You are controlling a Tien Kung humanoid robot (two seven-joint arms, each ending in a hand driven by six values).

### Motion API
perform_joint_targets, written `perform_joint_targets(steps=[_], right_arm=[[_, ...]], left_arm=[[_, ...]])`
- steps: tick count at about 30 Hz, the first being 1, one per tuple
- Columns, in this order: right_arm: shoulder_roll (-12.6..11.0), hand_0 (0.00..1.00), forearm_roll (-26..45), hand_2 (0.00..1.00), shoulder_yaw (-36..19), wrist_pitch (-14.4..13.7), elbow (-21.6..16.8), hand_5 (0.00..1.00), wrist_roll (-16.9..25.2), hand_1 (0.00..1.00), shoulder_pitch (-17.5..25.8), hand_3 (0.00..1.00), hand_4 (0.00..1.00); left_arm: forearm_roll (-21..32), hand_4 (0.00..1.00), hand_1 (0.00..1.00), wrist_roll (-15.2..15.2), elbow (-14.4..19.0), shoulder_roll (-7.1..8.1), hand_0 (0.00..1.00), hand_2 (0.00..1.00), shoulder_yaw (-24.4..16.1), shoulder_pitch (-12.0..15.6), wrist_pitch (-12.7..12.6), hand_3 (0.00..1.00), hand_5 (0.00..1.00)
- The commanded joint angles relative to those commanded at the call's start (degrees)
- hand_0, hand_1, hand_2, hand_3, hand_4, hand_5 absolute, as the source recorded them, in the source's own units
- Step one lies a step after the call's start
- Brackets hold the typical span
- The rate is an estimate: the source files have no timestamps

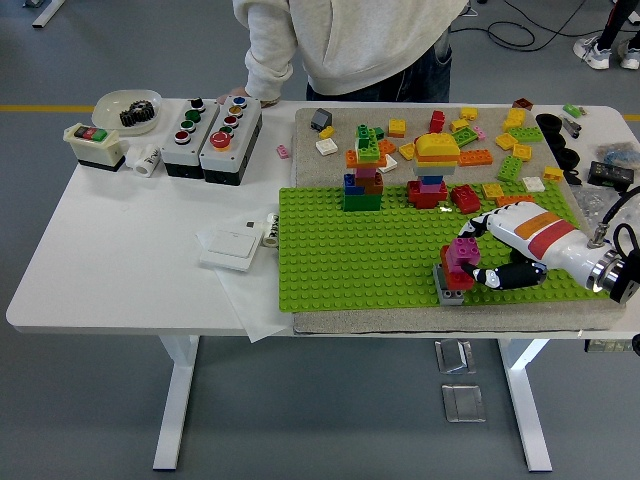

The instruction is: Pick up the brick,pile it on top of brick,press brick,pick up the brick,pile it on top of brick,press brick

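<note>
Right hand [478, 262] grips the pink brick [459, 255] atop the small stack [453, 279] at lower right of the green baseplate [350, 250] (stack directly left of the palm); press straight down.

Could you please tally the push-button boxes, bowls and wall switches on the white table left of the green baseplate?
Push-button boxes: 3 (one beige, two grey)
Bowls: 1
Wall switches: 1
Total: 5
</note>
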State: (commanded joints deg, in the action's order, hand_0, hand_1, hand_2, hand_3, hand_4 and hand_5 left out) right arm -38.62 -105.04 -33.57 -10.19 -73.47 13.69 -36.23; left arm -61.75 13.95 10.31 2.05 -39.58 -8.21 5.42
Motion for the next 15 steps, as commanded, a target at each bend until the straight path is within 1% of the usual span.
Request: perform_joint_targets(steps=[3,4,9,10,15], right_arm=[[0.0,0.690,0.2,0.695,-0.1,0.3,0.1,0.335,0.0,0.682,0.0,0.616,0.700],[0.0,0.803,0.3,0.813,-0.1,0.4,0.1,0.329,0.1,0.768,0.0,0.892,0.938],[0.1,0.803,0.1,0.813,-0.3,0.9,0.5,0.329,0.1,0.768,0.0,0.892,0.938],[0.1,0.850,0.1,0.860,-0.3,0.9,0.6,0.335,0.1,0.813,0.0,0.963,0.998],[0.2,0.850,0.1,0.860,-0.3,0.7,0.7,0.335,0.5,0.813,0.0,0.963,0.998]], left_arm=[[0.2,0.526,0.709,0.0,0.0,0.03,0.795,0.594,0.1,0.0,0.0,0.533,0.511],[0.2,0.525,0.710,0.0,0.0,0.04,0.795,0.595,0.1,0.0,0.0,0.533,0.509],[0.2,0.525,0.710,0.0,0.0,0.04,0.795,0.595,0.1,0.0,0.0,0.533,0.509],[0.2,0.523,0.711,0.0,0.0,0.03,0.795,0.594,0.1,0.0,0.0,0.533,0.509],[0.3,0.523,0.711,0.0,0.0,0.03,0.795,0.594,0.3,0.0,0.0,0.533,0.509]])
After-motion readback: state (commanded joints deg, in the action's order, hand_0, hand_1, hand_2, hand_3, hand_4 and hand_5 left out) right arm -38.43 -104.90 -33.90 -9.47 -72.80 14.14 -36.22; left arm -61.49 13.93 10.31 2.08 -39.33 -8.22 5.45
